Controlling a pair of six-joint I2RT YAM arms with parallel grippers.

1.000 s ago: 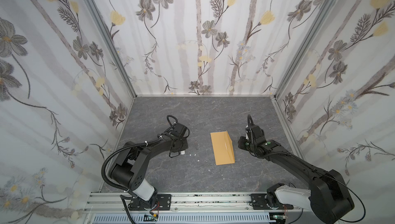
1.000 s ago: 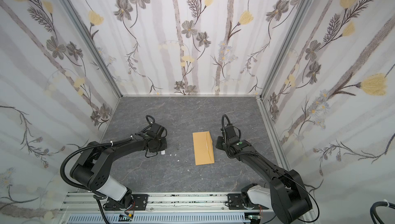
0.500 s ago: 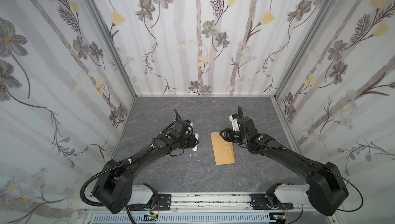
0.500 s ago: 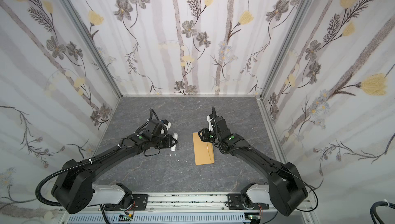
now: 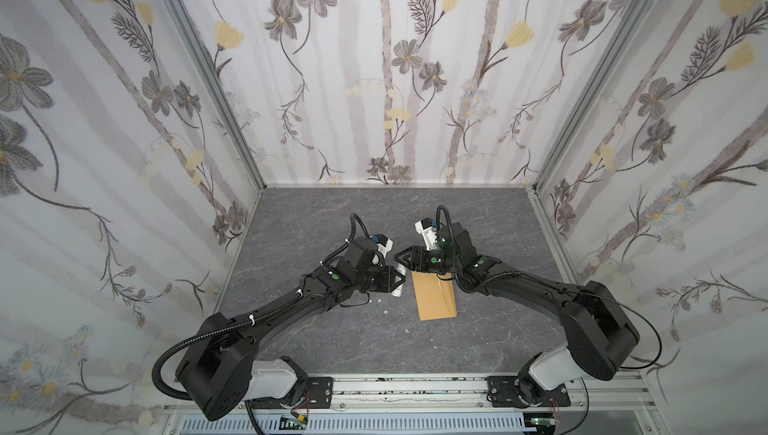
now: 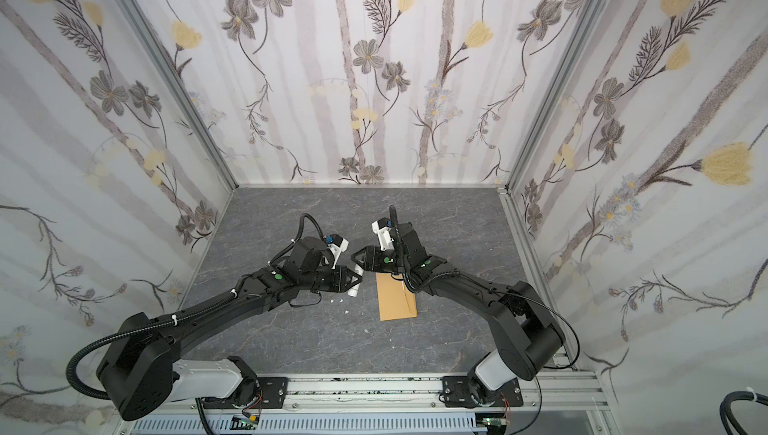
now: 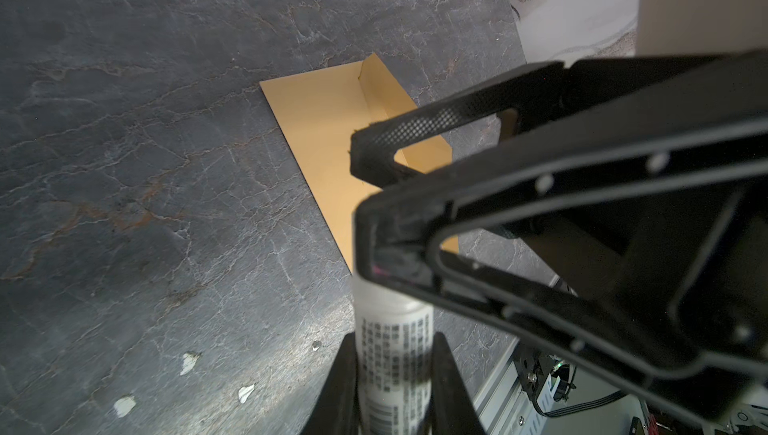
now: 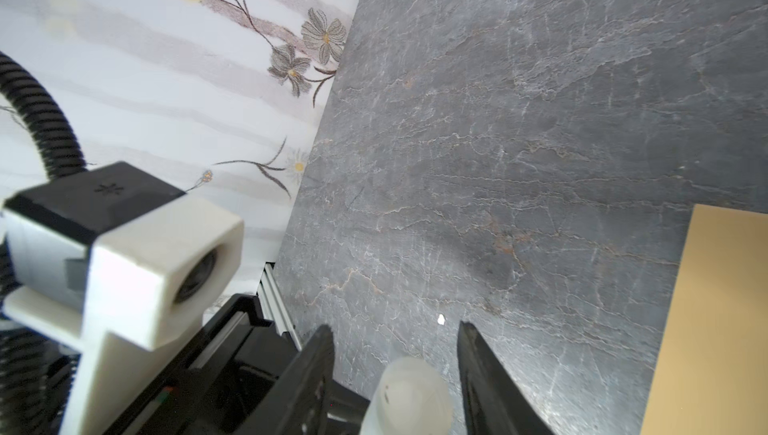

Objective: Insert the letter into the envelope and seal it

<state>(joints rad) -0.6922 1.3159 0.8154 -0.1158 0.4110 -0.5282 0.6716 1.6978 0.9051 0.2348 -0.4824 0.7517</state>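
In both top views the left gripper clenches a white glue tube, with the right gripper at its tip and the envelope flat just under the right gripper; left wrist: flap looks unglued, letter unseen, likely inside; right wrist: right jaws spread around the cap, sealing left.

Three walls close the space: the back wall, the left wall and the right wall. All carry pale wallpaper with grey and yellow flowers and broad greyish stripes. An aluminium post stands in each back corner. The floor is dark grey with thin light veins, like stone. A few small white scraps lie on it. An aluminium rail runs along the lower edge in both top views. The light is soft and even.
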